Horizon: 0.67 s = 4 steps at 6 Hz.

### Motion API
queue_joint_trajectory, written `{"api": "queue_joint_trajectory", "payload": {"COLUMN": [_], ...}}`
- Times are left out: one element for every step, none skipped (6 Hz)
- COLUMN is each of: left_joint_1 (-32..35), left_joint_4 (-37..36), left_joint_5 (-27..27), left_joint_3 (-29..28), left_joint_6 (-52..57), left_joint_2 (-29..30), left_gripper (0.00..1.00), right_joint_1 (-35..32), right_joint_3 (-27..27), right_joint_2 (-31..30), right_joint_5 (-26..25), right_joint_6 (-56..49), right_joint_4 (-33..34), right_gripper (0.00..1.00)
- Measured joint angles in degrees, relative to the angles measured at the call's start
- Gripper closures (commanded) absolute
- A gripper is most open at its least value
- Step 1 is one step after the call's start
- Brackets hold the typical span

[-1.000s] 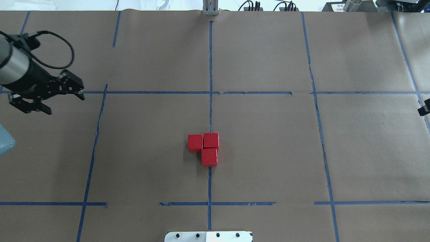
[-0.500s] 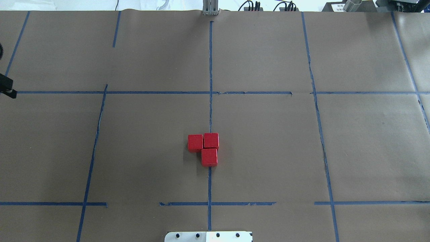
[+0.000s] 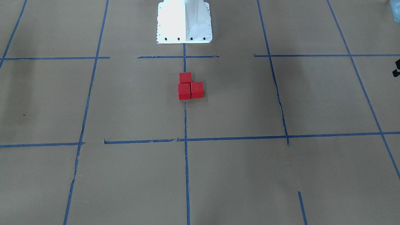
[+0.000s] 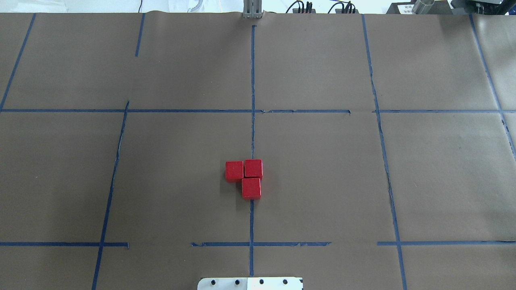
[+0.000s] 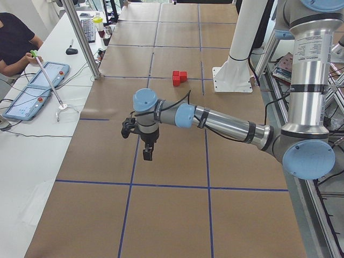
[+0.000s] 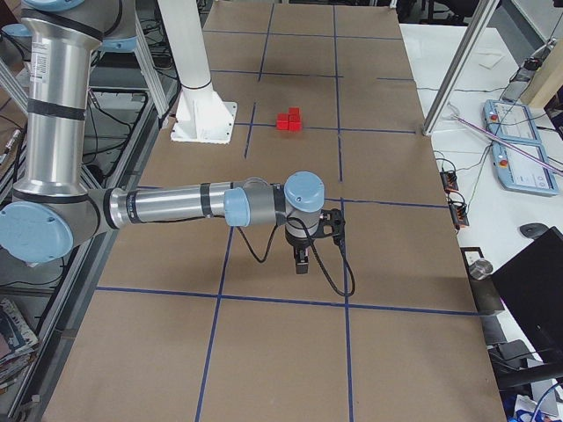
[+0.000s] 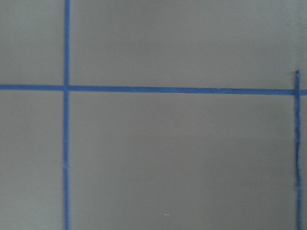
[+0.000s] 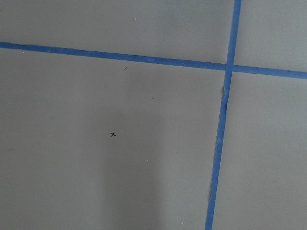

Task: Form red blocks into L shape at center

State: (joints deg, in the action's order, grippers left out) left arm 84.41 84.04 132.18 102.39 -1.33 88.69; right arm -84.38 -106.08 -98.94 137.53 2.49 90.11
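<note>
Now red blocks [image 4: 246, 177] make an L at center [image 4: 314, 177], legs nine and six o'clock overhead; left gripper [image 5: 146, 152], right gripper [image 6: 301, 262] opening: can't tell.

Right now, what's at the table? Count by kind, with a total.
red blocks: 3
robot arms: 2 (left arm, right arm)
white base: 1
total: 6

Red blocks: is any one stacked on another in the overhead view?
No, all three red blocks lie flat side by side, forming an L.
</note>
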Motion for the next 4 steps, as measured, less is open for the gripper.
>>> {"api": "queue_joint_trajectory", "payload": {"left_joint_1": [0.72,0.94,1.05,1.77], "left_joint_4": [0.08,0.13,0.05,-0.22], "left_joint_5": [0.38,0.52,0.56,0.55], "left_joint_3": [-2.26,-3.13,-2.84,-2.14], "left_joint_6": [1.32,1.66,1.74,1.79], "left_joint_2": [0.33,0.49,0.58,0.59], "left_gripper": [0.0,0.0,0.0,0.0], "right_joint_1": [-0.04,-0.08,-0.08,-0.12], "right_joint_3": [0.17,0.31,0.6,1.64], "right_joint_2": [-0.1,-0.04,-0.05,0.03], "right_joint_5": [-0.07,-0.15,-0.3,-0.35], "right_joint_6": [0.0,0.29,0.46,0.35], "right_joint_4": [0.02,-0.01,-0.1,-0.34], "right_gripper": [0.0,0.0,0.0,0.0]}}
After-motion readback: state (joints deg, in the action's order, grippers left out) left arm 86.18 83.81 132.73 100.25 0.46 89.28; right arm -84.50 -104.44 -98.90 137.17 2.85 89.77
